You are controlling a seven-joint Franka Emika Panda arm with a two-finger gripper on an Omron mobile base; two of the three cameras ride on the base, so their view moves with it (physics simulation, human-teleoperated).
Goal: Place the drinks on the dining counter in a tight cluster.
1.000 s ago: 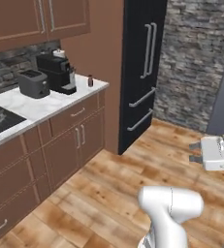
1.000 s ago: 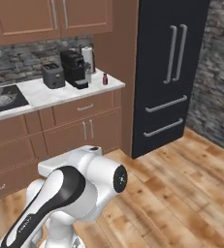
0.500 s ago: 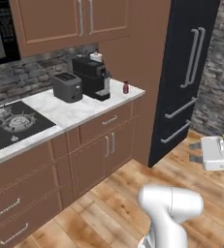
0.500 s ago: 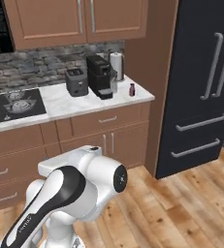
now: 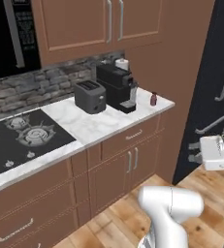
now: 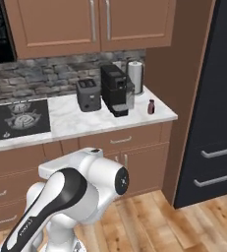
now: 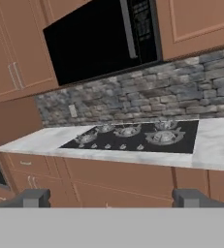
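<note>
One drink is in sight, a tiny reddish-brown bottle [image 5: 153, 99] standing upright near the right end of the white marble worktop [image 5: 96, 126] with the stove. Nearest the cameras, the white arm's gripper [image 7: 111, 197] carries nothing, its jaws spread to full width, and in the left base view the white hand [image 5: 215, 152] hangs at the right, high over the wooden floor in front of the black refrigerator [image 6: 218, 113]. From there the bottle lies up and to the left, farther off, well apart from the jaws, its long axis vertical, so I judge the hand must swing round, since its own camera looks toward the black cooktop [image 7: 137, 135] instead. Counting along the worktop: one cooktop at the left, one dark grey toaster [image 5: 90, 96], one black coffee machine [image 5: 116, 87], one white paper-towel roll [image 6: 135, 77] behind it, one bottle.
</note>
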